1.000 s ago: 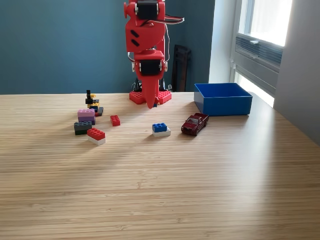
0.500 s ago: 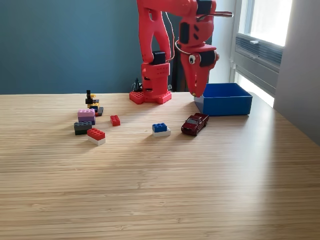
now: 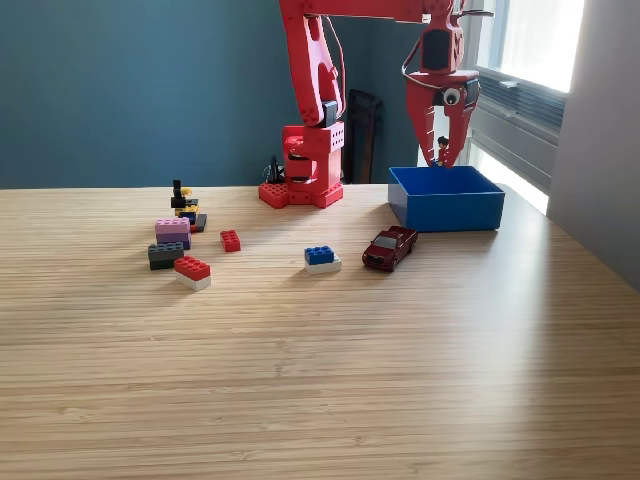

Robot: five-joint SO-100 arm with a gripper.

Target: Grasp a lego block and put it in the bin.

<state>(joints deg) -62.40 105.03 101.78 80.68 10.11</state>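
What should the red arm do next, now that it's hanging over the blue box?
Probably spread its fingers and let go. The gripper hangs right above the bin, and a small lego piece shows between the fingers, so it looks set to fall inside. The piece is still pinched.

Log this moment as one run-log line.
arm: over bin | tool: closed, small piece between fingers | loose lego: on table

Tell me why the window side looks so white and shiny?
In the exterior view, daylight floods through the window, washing it out; a pale sheen lies across the table, and the tool above the bin stands sharp against the brightness.
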